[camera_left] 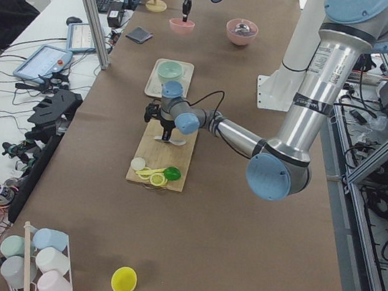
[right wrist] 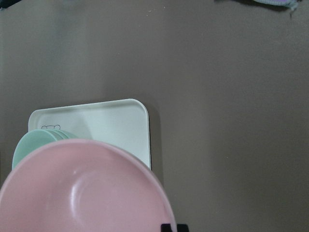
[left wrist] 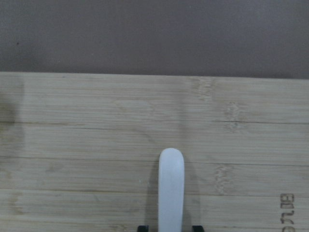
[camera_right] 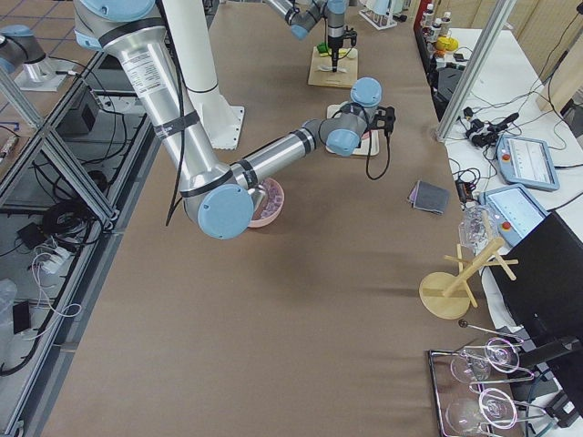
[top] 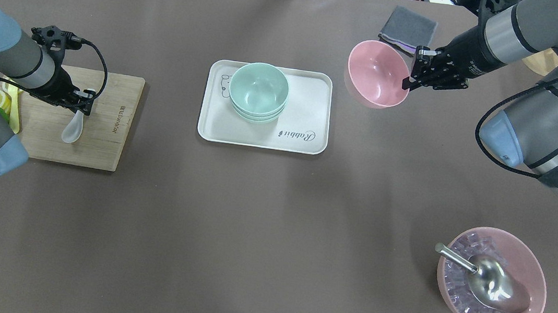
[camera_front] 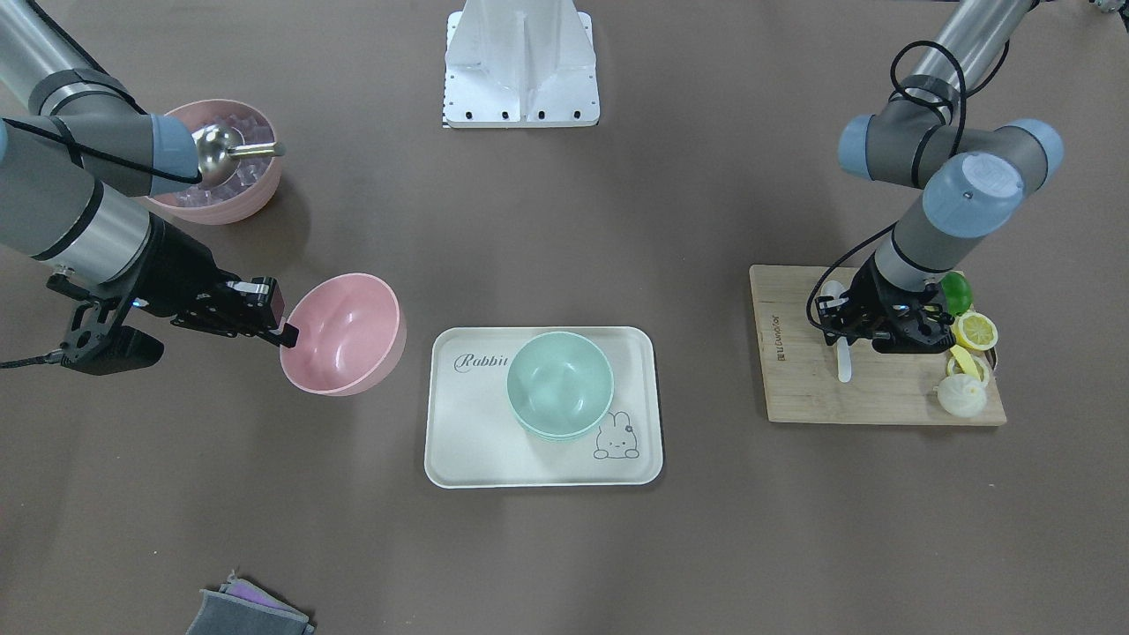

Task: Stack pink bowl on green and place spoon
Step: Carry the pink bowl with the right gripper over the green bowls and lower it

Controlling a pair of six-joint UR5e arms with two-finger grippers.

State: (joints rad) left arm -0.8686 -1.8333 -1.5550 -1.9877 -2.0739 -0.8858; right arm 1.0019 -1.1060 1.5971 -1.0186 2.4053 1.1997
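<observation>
Now | right claw (top: pixel 407 84) clamps matte pink bowl (top: pixel 375 73) | left claw (top: pixel 86 109) apart astride white spoon (top: pixel 73 130)

Robot lab — aluminium framing (camera_left: pixel 90 8), teach pendants (camera_right: pixel 524 157).

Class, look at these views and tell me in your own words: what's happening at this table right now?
The right end effector grips the pink bowl by its rim. The bowl is tilted and beside the tray, not yet over the green bowl that sits on it. The left end effector is down at the board, straddling the spoon handle; whether it has closed is unclear.
</observation>
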